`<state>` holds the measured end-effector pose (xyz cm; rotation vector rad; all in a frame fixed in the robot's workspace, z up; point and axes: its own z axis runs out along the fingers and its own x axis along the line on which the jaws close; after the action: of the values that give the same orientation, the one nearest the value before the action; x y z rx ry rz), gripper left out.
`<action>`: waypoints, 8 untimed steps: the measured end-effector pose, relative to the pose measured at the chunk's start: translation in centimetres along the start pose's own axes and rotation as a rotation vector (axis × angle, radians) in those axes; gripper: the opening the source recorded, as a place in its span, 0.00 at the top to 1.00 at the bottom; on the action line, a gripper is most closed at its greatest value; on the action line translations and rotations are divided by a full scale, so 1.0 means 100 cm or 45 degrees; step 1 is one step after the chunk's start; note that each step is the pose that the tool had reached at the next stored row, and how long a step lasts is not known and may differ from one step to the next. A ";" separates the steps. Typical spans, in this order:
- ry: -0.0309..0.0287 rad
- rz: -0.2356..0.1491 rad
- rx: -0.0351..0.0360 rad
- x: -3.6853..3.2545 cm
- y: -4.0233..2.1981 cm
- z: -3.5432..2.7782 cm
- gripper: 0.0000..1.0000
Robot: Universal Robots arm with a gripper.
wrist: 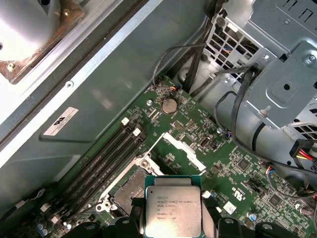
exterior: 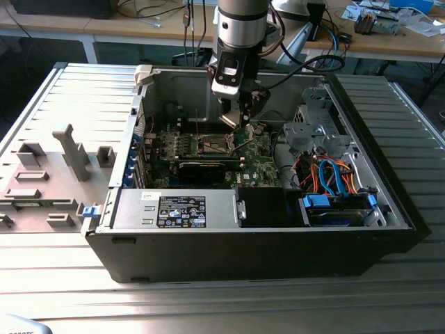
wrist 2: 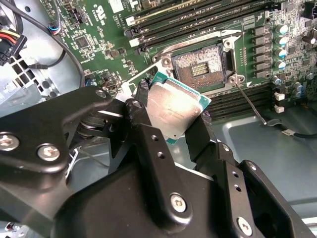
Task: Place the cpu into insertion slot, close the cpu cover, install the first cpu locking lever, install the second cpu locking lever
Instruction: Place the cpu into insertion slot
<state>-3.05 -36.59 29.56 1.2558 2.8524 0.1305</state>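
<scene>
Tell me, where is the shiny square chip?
In the second wrist view, the small silver-topped square chip sits clamped in the black gripper, held above the green motherboard near the dark square socket.

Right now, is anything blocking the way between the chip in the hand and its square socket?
Nothing visible does. The hand grips the chip by its edges, close beside the socket, whose inside lies bare and uncovered, with open air between them.

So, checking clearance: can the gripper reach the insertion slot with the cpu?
Probably yes: the gripper holds the cpu close to the insertion slot, whose recess lies uncovered with nothing across it.
</scene>
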 end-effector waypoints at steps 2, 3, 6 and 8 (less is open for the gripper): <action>-0.0113 0.003 0.0100 -0.0001 0.0000 0.0002 0.46; -0.0167 0.004 0.0149 -0.0001 0.0001 0.0003 0.46; -0.0252 0.005 0.0224 0.0002 0.0003 0.0007 0.46; -0.0282 0.006 0.0253 0.0002 0.0002 0.0008 0.46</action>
<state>-3.05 -36.55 29.48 1.2599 2.8390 0.0879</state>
